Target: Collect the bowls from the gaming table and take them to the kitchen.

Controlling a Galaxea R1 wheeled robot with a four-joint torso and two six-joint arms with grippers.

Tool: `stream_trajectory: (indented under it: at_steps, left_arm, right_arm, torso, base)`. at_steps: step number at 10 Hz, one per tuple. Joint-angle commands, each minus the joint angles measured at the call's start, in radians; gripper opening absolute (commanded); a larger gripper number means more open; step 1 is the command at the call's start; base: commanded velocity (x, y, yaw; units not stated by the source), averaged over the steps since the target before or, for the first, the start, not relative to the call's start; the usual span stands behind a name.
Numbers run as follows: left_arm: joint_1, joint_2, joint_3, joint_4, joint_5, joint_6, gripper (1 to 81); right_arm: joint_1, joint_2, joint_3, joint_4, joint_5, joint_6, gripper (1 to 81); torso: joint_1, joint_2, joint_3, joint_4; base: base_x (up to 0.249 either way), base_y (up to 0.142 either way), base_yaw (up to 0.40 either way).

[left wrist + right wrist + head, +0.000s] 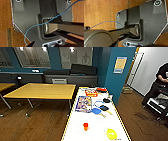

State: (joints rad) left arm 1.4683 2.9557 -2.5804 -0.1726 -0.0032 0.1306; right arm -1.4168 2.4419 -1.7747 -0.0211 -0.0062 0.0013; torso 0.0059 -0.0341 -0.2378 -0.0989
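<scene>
The gaming table (75,124) stretches away from me, with a glossy white top and a yellow-black rim. On its near end stands an orange-red bowl (85,126). A translucent yellow-green bowl (111,133) lies to the right of it, close to the right rim. Both bowls sit apart from the other items farther up the table. A dark bit of my left gripper (32,44) hangs over the robot's grey plate and wooden floor, and a dark bit of my right gripper (115,43) does the same.
Farther along the white top lie a colourful box (83,103), a blue paddle (96,111), black paddles (104,107) and red items (91,92). A wooden table (41,91) stands at left and a teal pillar (117,77) at right. A person (160,84) stands at far right.
</scene>
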Motion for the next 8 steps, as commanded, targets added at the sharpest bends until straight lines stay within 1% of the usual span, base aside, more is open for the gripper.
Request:
stream_trajectory:
  at_steps: [1, 2, 3, 4, 5, 6, 8]
  left_arm:
    - [-0.024, -0.003, 0.006, -0.008, 0.068, 0.004, 81.1]
    - [-0.024, -0.004, 0.006, -0.010, 0.068, 0.004, 81.1]
    - [-0.025, -0.001, 0.006, -0.008, 0.068, 0.004, 81.1]
    - [-0.026, 0.000, 0.006, -0.008, 0.066, 0.004, 81.1]
    - [-0.026, 0.002, 0.006, -0.008, 0.066, 0.004, 81.1]
    - [-0.027, 0.005, 0.006, -0.008, 0.066, 0.004, 81.1]
    - [-0.030, 0.008, 0.006, -0.008, 0.066, 0.004, 81.1]
  right_arm:
    - [0.130, -0.301, 0.325, 0.013, 0.002, 0.042, 81.1]
    - [0.158, -0.360, 0.379, 0.012, 0.005, 0.069, 81.1]
    - [0.178, -0.410, 0.423, 0.013, 0.018, 0.080, 81.1]
    - [0.201, -0.451, 0.466, 0.013, 0.022, 0.080, 81.1]
    - [0.227, -0.473, 0.498, 0.015, 0.020, 0.080, 81.1]
    - [0.254, -0.490, 0.523, 0.016, 0.020, 0.080, 81.1]
    - [0.320, -0.542, 0.580, 0.015, 0.011, 0.121, 81.1]
  torso:
    - [0.000, 0.000, 0.000, 0.000]
    - [0.000, 0.000, 0.000, 0.000]
    - [0.000, 0.000, -0.022, 0.000]
    - [0.000, 0.000, -0.054, 0.000]
    - [0.000, 0.000, -0.064, 0.000]
    - [0.000, 0.000, -0.084, 0.000]
    - [0.000, 0.000, -0.128, 0.000]
  base:
    - [0.000, 0.000, 0.000]
    - [0.000, 0.000, 0.000]
    - [0.000, 0.000, 0.000]
    - [0.000, 0.000, 0.000]
    - [0.000, 0.000, 0.000]
    - [0.000, 0.000, 0.000]
    - [0.000, 0.000, 0.000]
